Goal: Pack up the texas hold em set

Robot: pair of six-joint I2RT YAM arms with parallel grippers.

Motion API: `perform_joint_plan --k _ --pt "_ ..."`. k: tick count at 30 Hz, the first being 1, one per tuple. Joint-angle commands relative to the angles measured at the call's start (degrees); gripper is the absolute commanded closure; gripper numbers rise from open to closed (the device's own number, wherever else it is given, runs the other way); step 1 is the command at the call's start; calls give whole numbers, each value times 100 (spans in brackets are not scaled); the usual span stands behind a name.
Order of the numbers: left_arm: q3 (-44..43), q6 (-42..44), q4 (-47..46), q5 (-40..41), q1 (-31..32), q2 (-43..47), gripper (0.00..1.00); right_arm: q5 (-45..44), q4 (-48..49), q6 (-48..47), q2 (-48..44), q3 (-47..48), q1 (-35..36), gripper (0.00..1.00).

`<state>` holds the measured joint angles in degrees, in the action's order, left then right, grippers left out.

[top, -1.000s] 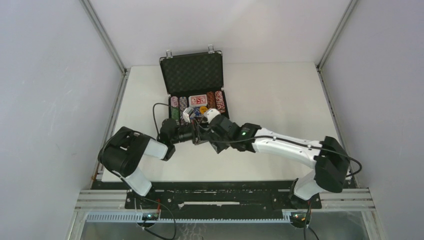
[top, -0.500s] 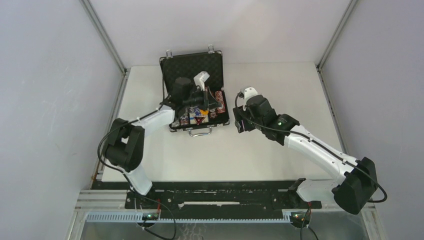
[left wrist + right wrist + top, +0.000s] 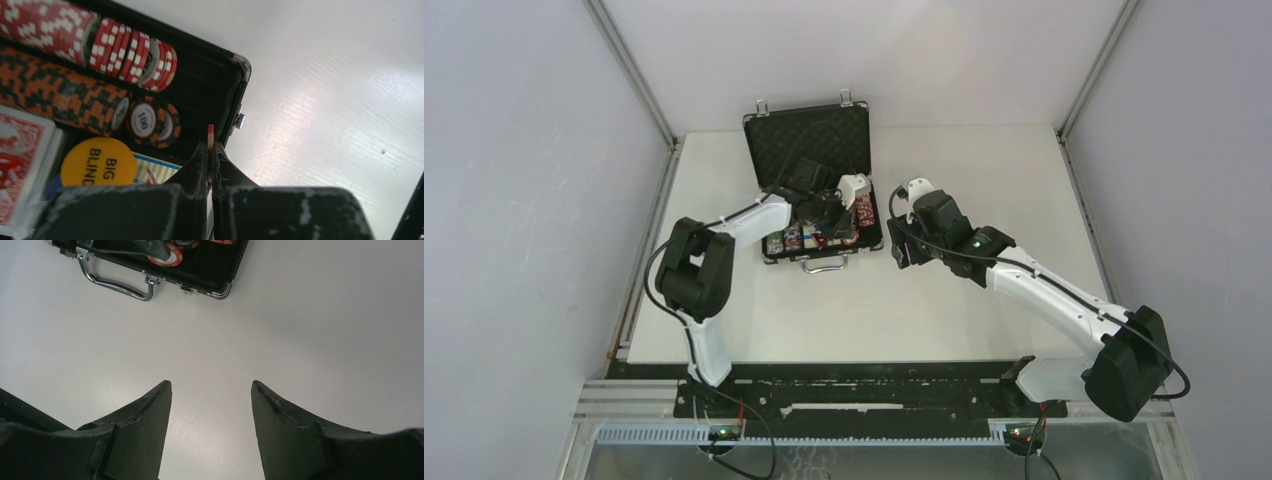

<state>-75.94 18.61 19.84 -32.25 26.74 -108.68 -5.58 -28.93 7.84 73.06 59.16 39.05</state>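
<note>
Pinching a thin red-edged chip (image 3: 210, 131) edge-on, the left jaws are all but closed, with only the chip's thickness between them. They hang inside the open case (image 3: 239, 70), near one corner. Just beyond their tips, the end of a row of orange-and-black chips (image 3: 60, 95) shows a face marked 100 (image 3: 143, 120). Beside the tips lies the yellow BIG BLIND button (image 3: 98, 162), with a red card deck (image 3: 20, 155) past it. Farther ahead, a row of red-and-white chips (image 3: 55, 25) leaves the end of its slot empty.

The right jaws stand wide apart and hold nothing (they hover over the worktop (image 3: 310, 315)). The case's metal handle (image 3: 114, 284) is well ahead of them and off to one side. Seen from above, the lid (image 3: 809, 145) stands open on the far side of the left jaws.

By the look of it, the packing is well along: chip rows, deck and button sit in the case, and no loose piece shows outside it in these views. What seems left is to seat the held chip in a row, release it, and draw the arm clear. The lid then needs folding down and latching.
</note>
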Motion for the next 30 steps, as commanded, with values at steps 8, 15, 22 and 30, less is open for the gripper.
perform_joint_plan --k 8,15,22,30 --pt "-1076 969 438 59 276 -358 100 68 294 27 151 26 -53 33" --pt "-1746 1126 847 -78 429 -820 100 79 269 29 169 26 -90 33" --pt "-2167 1204 1163 35 478 -1214 100 90 291 19 178 -19 -103 33" --pt "-2917 1266 1868 349 456 -1721 100 103 309 25 227 -18 -143 34"
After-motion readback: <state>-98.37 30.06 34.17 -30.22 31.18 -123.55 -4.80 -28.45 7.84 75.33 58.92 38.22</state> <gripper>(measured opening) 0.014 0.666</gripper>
